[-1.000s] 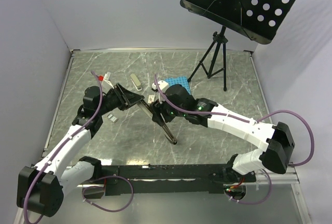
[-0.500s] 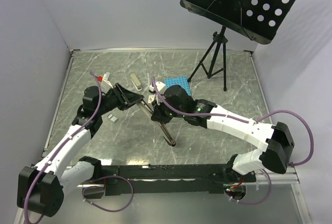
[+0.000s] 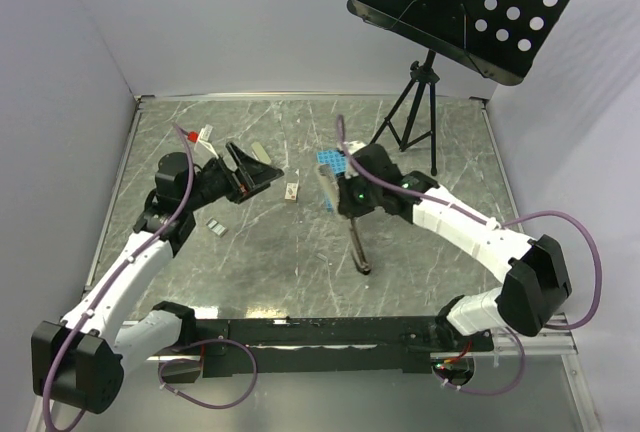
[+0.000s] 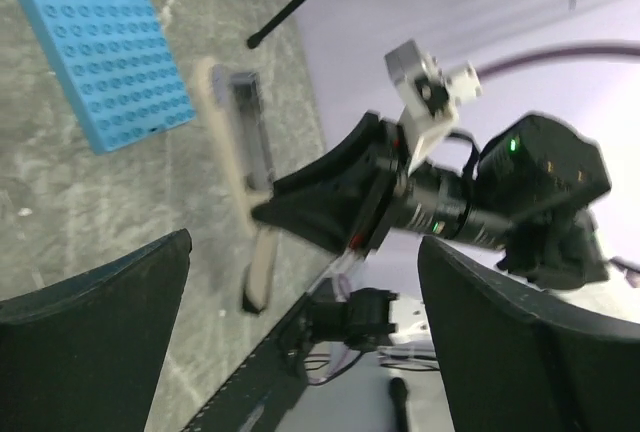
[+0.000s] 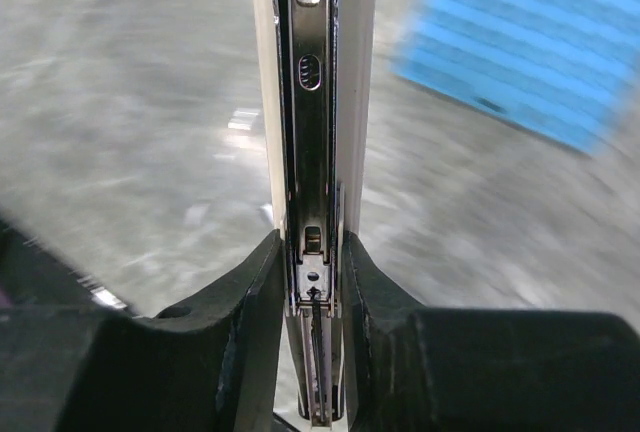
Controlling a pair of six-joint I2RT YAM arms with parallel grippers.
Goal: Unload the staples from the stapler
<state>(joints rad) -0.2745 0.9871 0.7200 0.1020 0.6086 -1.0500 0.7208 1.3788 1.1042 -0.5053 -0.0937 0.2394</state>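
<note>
Jaws wide and empty, the left gripper hangs clear toward the table's side, while near the blue rack the right gripper clamps the stapler by its sides in narrow jaws, probably to present its bared metal channel for emptying.

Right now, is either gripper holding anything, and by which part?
The right gripper holds the stapler, pinched across its long sides over the metal channel. The left gripper is open and holds nothing.
</note>
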